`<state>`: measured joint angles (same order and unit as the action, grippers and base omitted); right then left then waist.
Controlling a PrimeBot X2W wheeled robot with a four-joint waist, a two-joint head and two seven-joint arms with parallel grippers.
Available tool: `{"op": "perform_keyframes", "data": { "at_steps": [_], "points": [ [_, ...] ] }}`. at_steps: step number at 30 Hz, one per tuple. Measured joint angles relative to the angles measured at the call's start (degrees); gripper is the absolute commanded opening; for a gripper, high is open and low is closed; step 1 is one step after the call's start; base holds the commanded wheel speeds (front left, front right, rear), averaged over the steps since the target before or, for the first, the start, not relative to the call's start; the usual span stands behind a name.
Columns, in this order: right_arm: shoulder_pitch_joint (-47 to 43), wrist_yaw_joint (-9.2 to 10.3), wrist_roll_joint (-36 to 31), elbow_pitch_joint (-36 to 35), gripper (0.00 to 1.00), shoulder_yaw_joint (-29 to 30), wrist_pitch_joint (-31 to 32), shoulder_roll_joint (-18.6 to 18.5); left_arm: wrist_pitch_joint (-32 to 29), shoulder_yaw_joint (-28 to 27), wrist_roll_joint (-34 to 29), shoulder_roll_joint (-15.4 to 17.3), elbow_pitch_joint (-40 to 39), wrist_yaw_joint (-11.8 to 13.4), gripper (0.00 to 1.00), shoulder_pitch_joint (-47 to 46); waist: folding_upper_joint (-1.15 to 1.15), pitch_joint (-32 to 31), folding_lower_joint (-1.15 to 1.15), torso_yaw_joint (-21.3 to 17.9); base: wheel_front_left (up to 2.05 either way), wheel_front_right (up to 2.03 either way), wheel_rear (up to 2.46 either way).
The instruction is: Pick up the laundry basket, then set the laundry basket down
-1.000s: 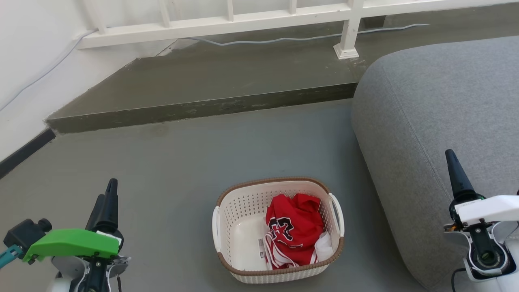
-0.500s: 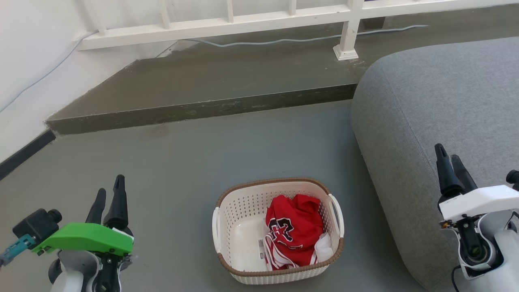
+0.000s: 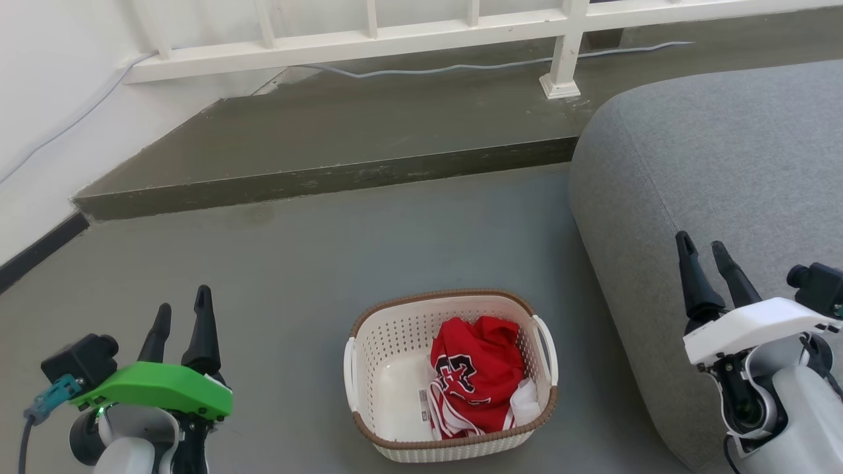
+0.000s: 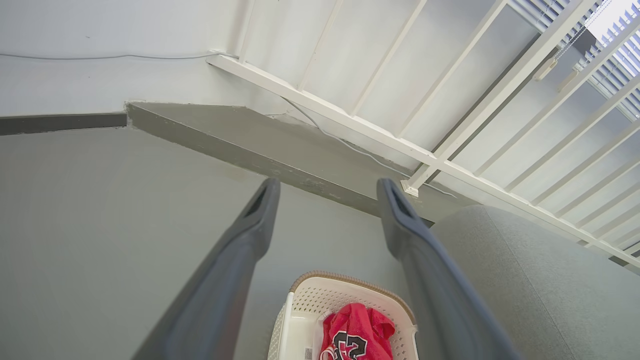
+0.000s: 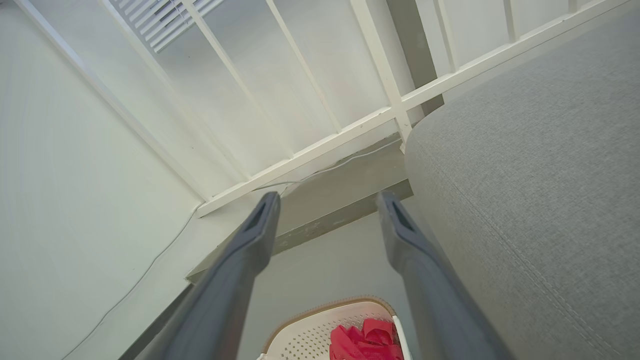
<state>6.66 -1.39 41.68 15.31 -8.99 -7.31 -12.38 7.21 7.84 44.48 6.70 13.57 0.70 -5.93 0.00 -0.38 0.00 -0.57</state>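
1. The laundry basket [image 3: 392,342] stands upright on the grey floor [image 3: 316,263]. A red jersey [image 3: 477,372] is bunched in its right half. Nothing touches the basket, so I'd say the lift has not begun.
2. The left gripper [image 3: 184,299] hangs well to the left of the basket. Its fingers are parted with a clear gap and hold nothing, probably ready for the left handle [image 3: 349,372].
3. The right gripper [image 3: 699,241] hangs well to the right of the basket, on the side of the grey cushion [image 3: 711,151]. It is parted and empty too.
4. With one arm on each flank, this looks like a two-handle lift that would keep the lopsided load level.
5. The cushion lies just right of the basket and crowds the right handle [image 3: 548,352], so that approach looks tighter.
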Motion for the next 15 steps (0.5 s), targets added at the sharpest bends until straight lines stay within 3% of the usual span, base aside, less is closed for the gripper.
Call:
{"op": "perform_keyframes", "data": {
  "at_steps": [15],
  "points": [
    [0.7,0.08,-10.1,0.8,1.0,-4.2,-2.5,-0.4,2.5,2.3,-9.6,0.2,1.6,1.9,1.0,-0.2,0.0,-0.1,0.0,0.1,0.0,0.0,0.0]
  ]
}}
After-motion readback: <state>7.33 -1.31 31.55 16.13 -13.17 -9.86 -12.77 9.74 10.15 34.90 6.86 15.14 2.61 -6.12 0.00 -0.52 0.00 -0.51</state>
